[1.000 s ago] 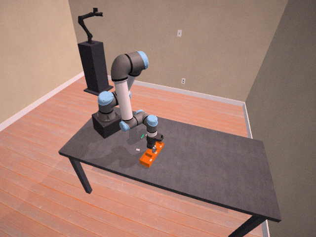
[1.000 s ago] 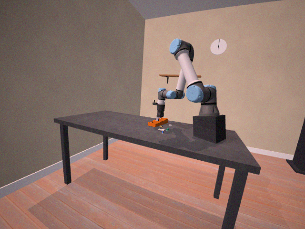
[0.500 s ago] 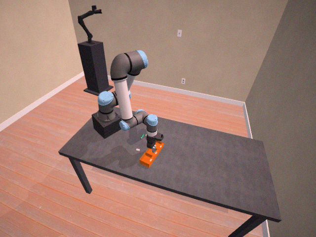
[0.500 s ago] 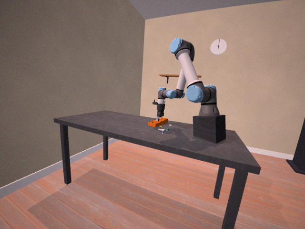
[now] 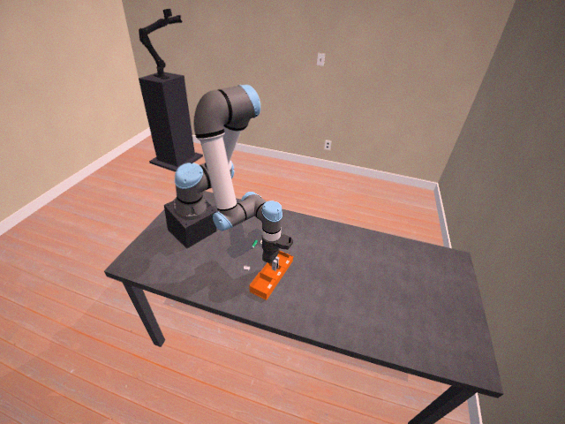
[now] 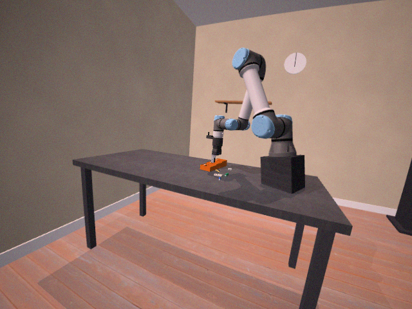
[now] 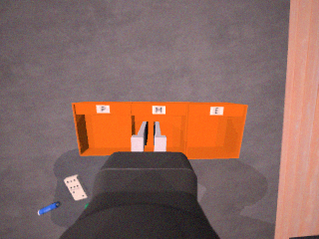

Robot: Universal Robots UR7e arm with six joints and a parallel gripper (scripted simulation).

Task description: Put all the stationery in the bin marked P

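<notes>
Centre of the wrist frame: gripper (image 7: 149, 135) hangs over the middle compartment, labelled M, of the orange three-bin tray (image 7: 217, 148). Fingers are nearly closed, with orange bin floor showing through a clear gap between the pads; whether anything sits in that gap, cannot tell. Tray labels read P, M, E from left to right along its top edge; the P bin (image 7: 102, 131) is the leftmost, and its visible interior shows orange floor only. Lower left of the wrist frame, on the dark table (image 7: 150, 50): a white domino tile (image 7: 75, 187) with black dots, lying flat and tilted, and further toward the corner a blue marker (image 7: 48, 208), well apart from the tray. A small green bit (image 7: 86, 204) peeks out just beside the gripper body, mostly hidden. In the top view the tray (image 5: 259, 288) sits mid-frame on the table (image 5: 387, 296), gripper (image 5: 274, 262) low over its far end, a green item (image 5: 253, 244) to the upper left of it and a small white item (image 5: 246, 268) to the left. In the exterior view the tray (image 6: 208, 167) is at frame centre, gripper (image 6: 213, 159) right above it, and a cluster of small items (image 6: 220, 174) lies on the table (image 6: 140, 164) just right and below the tray, too small to identify individually. Arm base block (image 6: 299, 166) stands to the right.
</notes>
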